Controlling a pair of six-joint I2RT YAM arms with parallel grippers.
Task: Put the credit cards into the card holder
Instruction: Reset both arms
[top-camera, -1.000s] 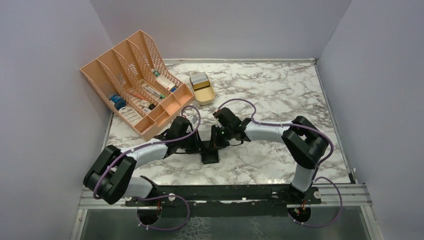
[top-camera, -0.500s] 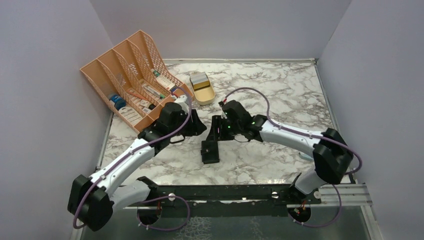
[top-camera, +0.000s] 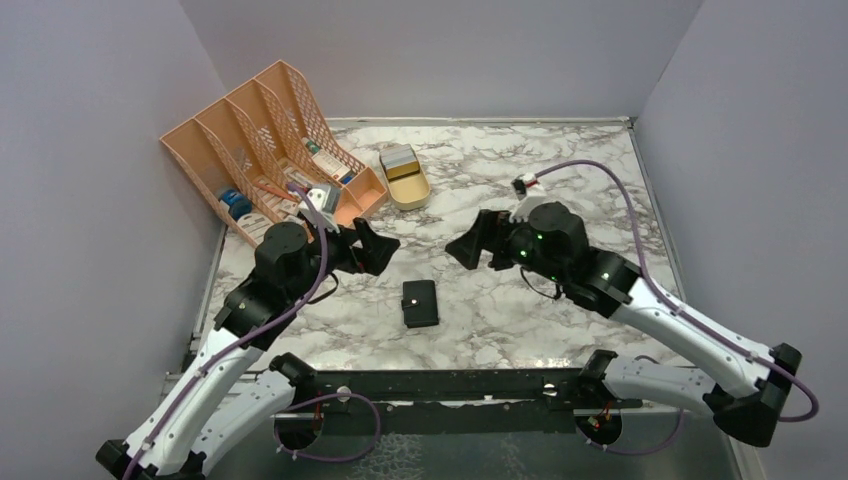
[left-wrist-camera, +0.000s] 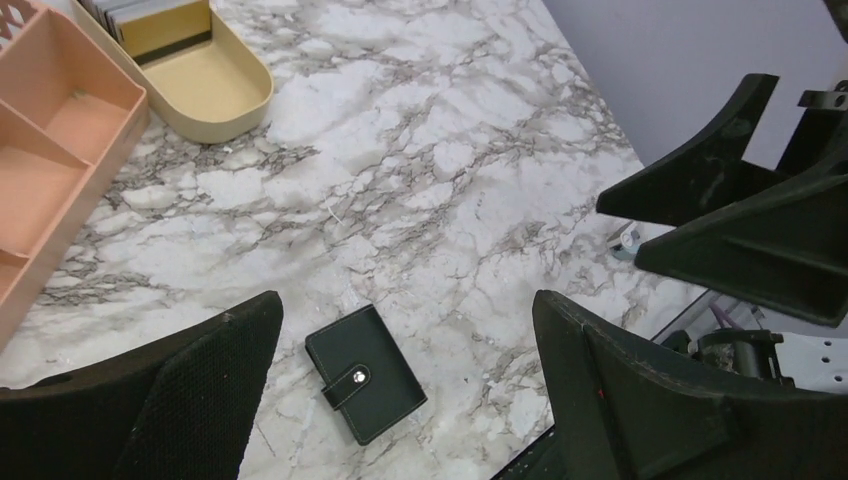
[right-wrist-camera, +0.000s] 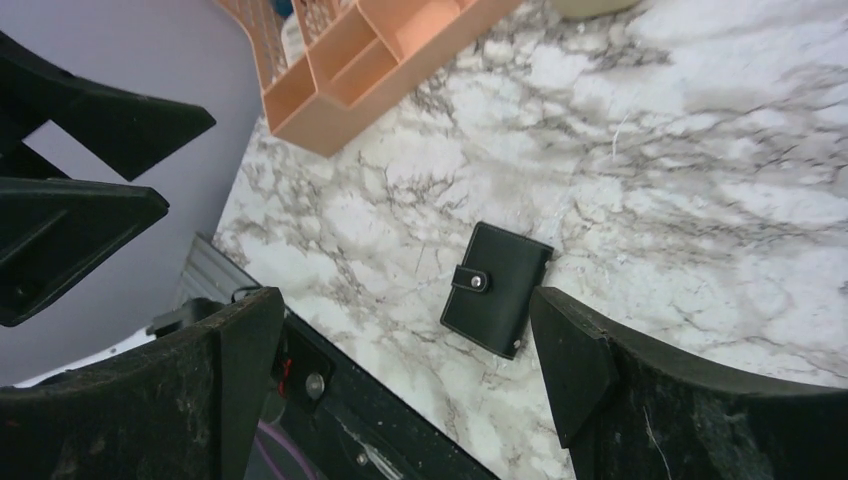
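White-grey marble table (top-camera: 560, 180), peach mesh file organiser (top-camera: 270, 150) far left; left gripper (top-camera: 378, 250) & right gripper (top-camera: 462, 248) hang over the table, jaws of both released wide, grasping nothing; tan oval tin (top-camera: 410, 188) at far side w/ pale stack (top-camera: 397, 157) inside, poss. cards, can't tell; small black card holder (top-camera: 420, 303) lies snapped shut betw. the arms, touched by neither. Looks like wrap-up: pull away high, don't nudge the holder.
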